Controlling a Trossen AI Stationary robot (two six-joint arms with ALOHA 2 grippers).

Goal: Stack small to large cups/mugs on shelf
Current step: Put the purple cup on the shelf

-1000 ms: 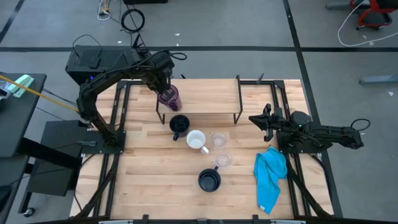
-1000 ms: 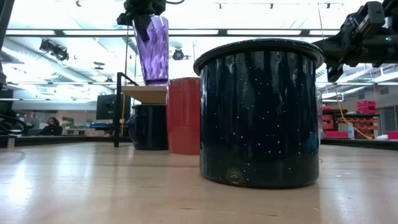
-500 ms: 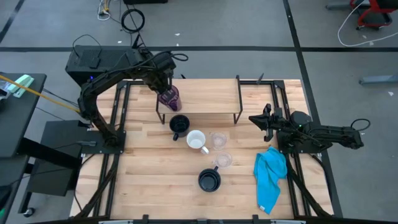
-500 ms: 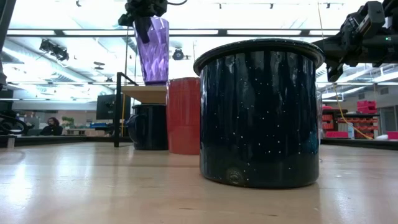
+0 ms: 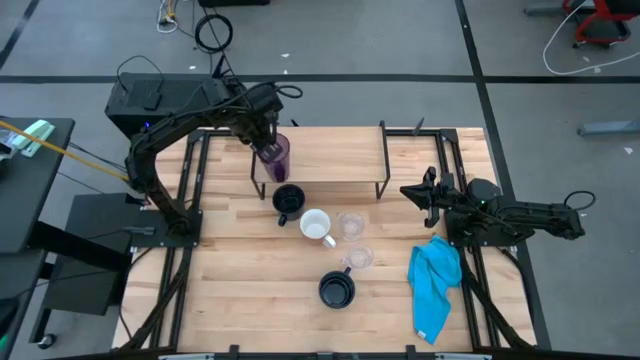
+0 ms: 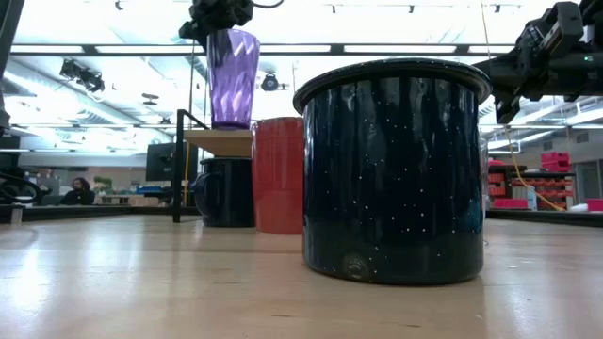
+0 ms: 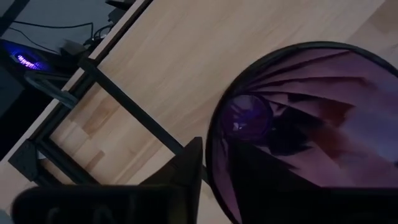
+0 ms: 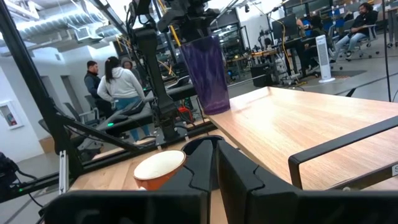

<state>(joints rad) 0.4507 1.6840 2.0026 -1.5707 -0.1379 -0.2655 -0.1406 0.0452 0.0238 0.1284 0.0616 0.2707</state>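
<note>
The translucent purple tumbler [image 5: 276,154] stands upright on the left end of the wooden shelf [image 5: 330,166]. It also shows in the low view [image 6: 231,80] and the right wrist view [image 8: 207,74]. My left gripper [image 5: 264,128] is above it, opening at its rim. My right gripper [image 5: 413,193] is shut and empty, hovering right of the shelf. On the table in front of the shelf are a navy mug [image 5: 288,198], a white-and-orange mug [image 5: 316,225], two clear glasses [image 5: 350,225] [image 5: 358,258] and a second navy mug [image 5: 337,290]. My left gripper is letting go of the tumbler's wall at its rim [image 7: 214,155], on the side toward the table's left. One finger [image 7: 186,171] is outside the wall and the other looks to be inside. The fingers come from above, pointing down. The tumbler is upright with its base at the shelf top [image 6: 231,125].
A blue cloth [image 5: 435,285] lies at the table's right near corner. The shelf's black legs [image 5: 382,188] stand near my right gripper. The shelf top right of the tumbler is bare [image 5: 350,160]. People show in the room beyond the table [image 8: 118,84].
The tumbler leaned earlier, with its top tipped over. My left gripper has turned it upright over the shelf's left end, and its base has stayed in about the same place.
</note>
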